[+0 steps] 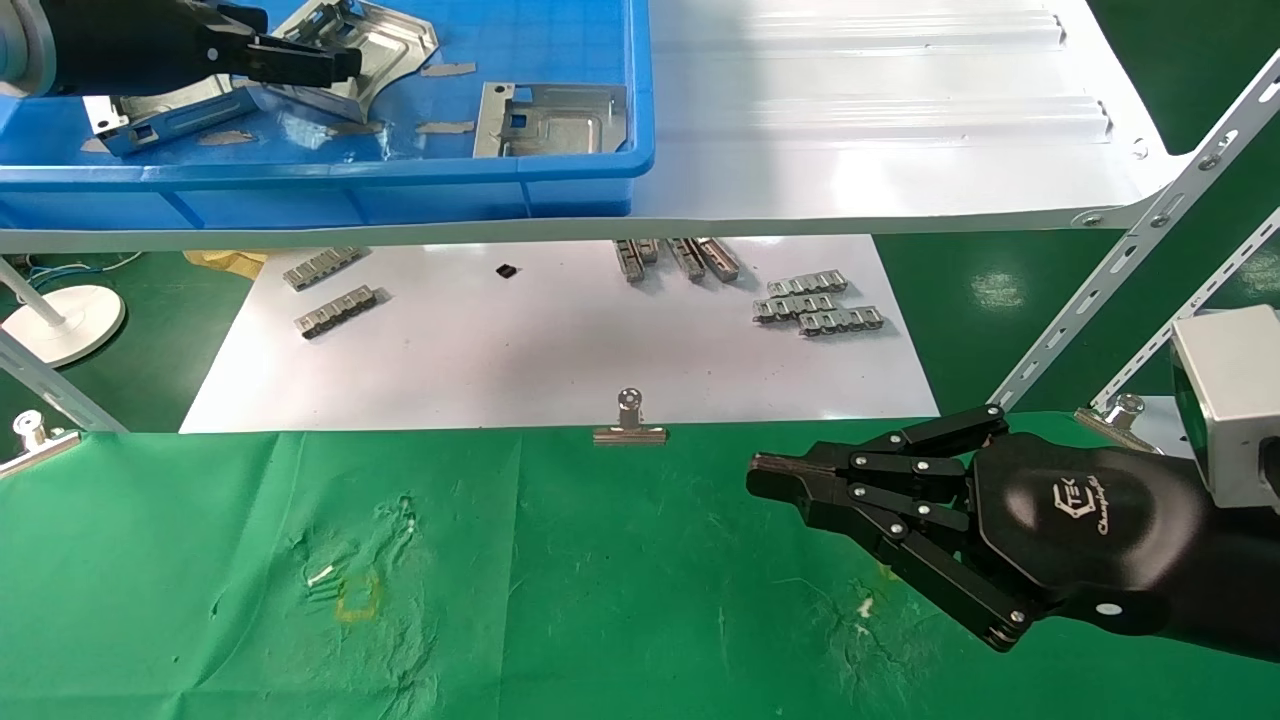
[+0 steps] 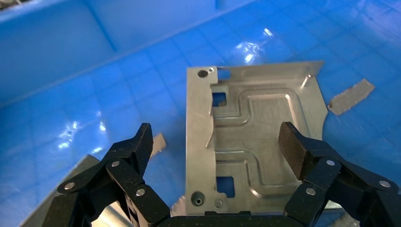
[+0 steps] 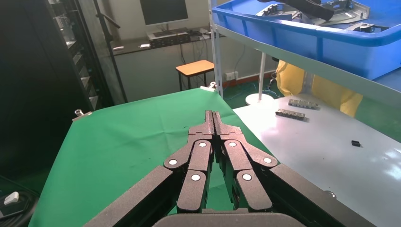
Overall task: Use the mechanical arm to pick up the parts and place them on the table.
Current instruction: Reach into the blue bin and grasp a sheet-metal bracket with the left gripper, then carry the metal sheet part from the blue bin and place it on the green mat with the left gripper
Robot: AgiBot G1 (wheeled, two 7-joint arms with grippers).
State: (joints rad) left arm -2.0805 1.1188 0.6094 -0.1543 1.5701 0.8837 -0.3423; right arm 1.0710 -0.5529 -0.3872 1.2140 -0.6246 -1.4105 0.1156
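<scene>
Apparently three parts (image 1: 552, 120), blue tray (image 1: 400, 190)

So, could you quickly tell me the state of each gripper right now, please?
Left gripper: open over a metal bracket in the blue tray, holding nothing.
Right gripper: closed, empty, above the green table.

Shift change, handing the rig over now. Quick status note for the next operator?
Left gripper: open, inside the blue tray on the white shelf, fingers either side of a bracket, not closed on it.
Right gripper: shut, empty, parked above the green table.
Parts: at least three visible in the tray, including one near its right wall.
Done: no part on the table.
Left: grasp, lift, place each on the cloth.
</scene>
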